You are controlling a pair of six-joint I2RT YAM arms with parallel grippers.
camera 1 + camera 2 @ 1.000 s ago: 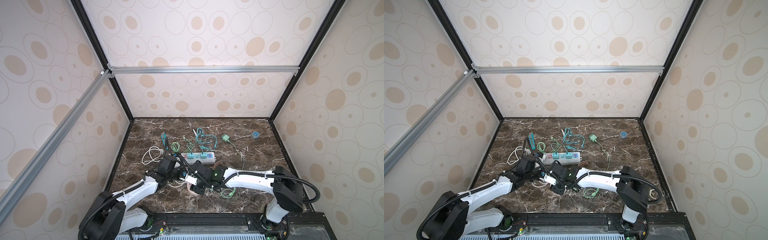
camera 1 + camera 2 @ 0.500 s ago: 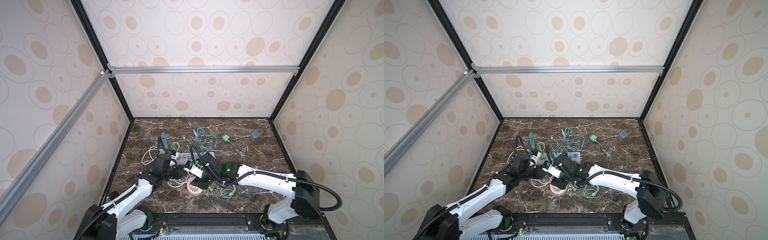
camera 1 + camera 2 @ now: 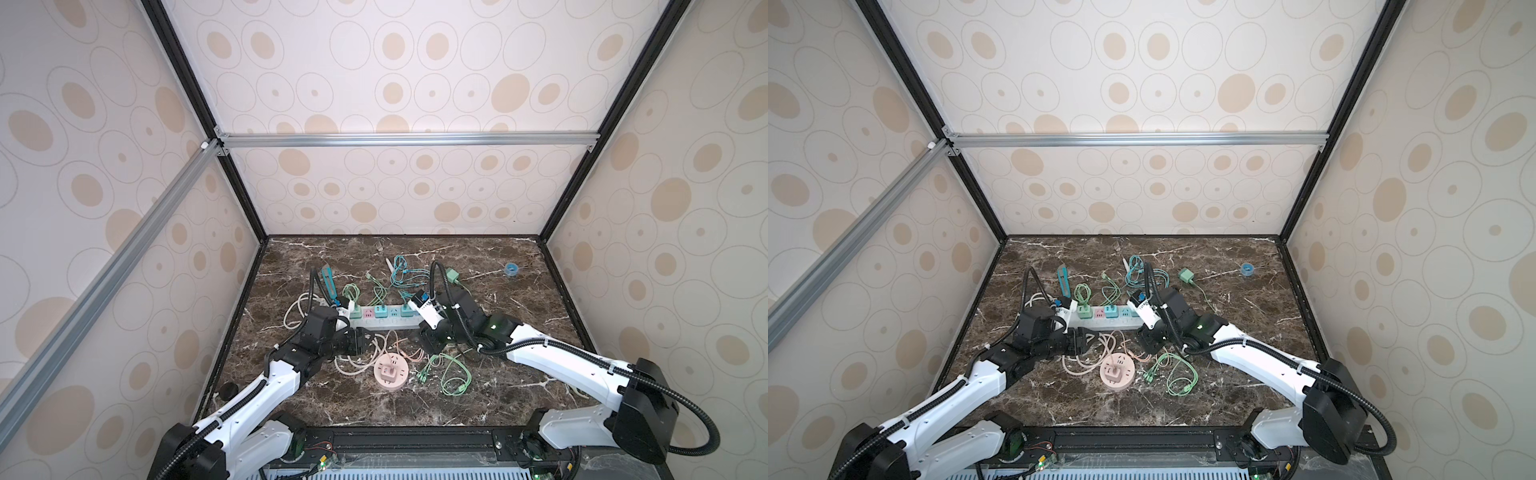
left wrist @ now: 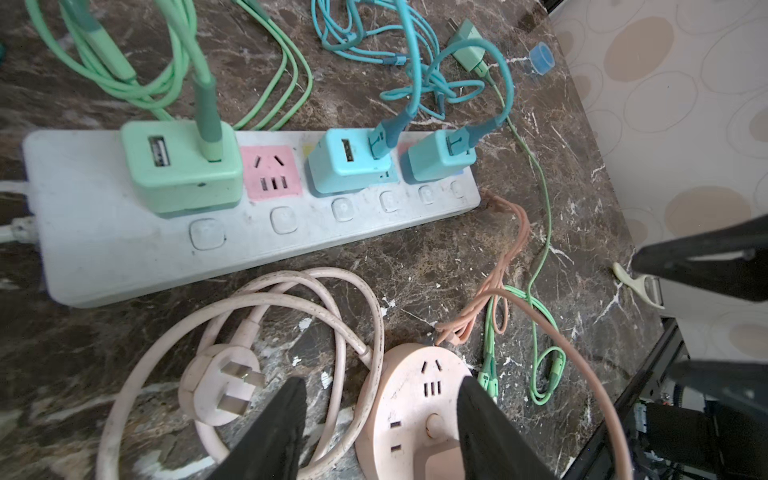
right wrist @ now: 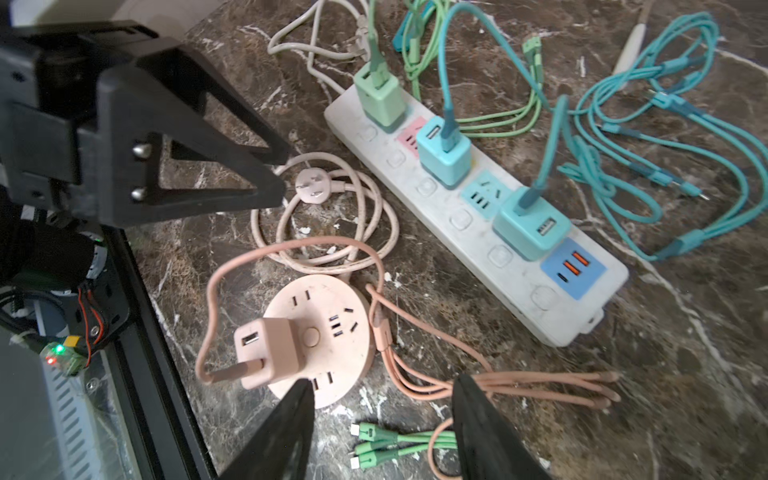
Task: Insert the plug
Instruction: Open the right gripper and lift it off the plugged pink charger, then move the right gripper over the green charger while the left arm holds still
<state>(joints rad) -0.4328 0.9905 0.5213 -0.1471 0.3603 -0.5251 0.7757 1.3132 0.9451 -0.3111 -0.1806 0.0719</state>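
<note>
Two grippers hover low; the left gripper [image 4: 382, 384] and right gripper [image 5: 383, 380] both stand part-open, holding nothing; one pink plug [image 4: 222, 384] lies pins-up on the table [image 4: 415, 266] inside its coiled cord, just beside one power strip [image 4: 104, 232] carrying one green charger [image 4: 183, 166] and two blue chargers [image 4: 349, 166]; one round socket [image 5: 332, 353] carries one pink charger [image 5: 266, 353].

Left claw [image 4: 382, 380], right claw [image 5: 383, 380]: jaws parted

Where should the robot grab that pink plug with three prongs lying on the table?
I'd pinch the pink plug by its rounded body's two sides, coming down from above. It lies flat with its prongs up, so the sides are free; keep off the prongs and the cord neck.
</note>
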